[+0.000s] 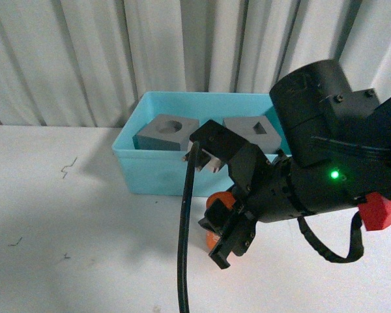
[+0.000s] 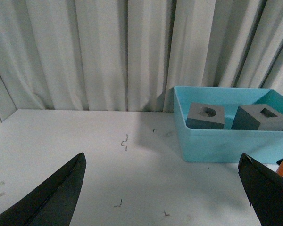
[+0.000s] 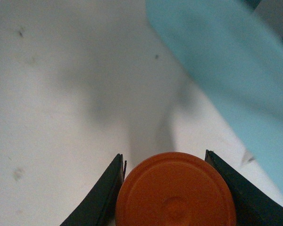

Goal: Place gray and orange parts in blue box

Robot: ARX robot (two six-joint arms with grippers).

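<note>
Orange cylinder [image 1: 219, 199] is held up lower centre in front view, just before the blue box [image 1: 150, 173] holding the round-hole gray cube [image 1: 166, 134] and rectangular-hole gray cube [image 1: 251, 129], with the right gripper [image 3: 164, 160] clamping its sides, apparently for lifting in, and the left gripper [image 2: 162, 160] hanging wide open, empty.

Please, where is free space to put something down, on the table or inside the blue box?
The table left of the blue box is bare. Inside, only a strip behind the two gray cubes seems free. Crowded before the box: right gripper around the orange cylinder.
</note>
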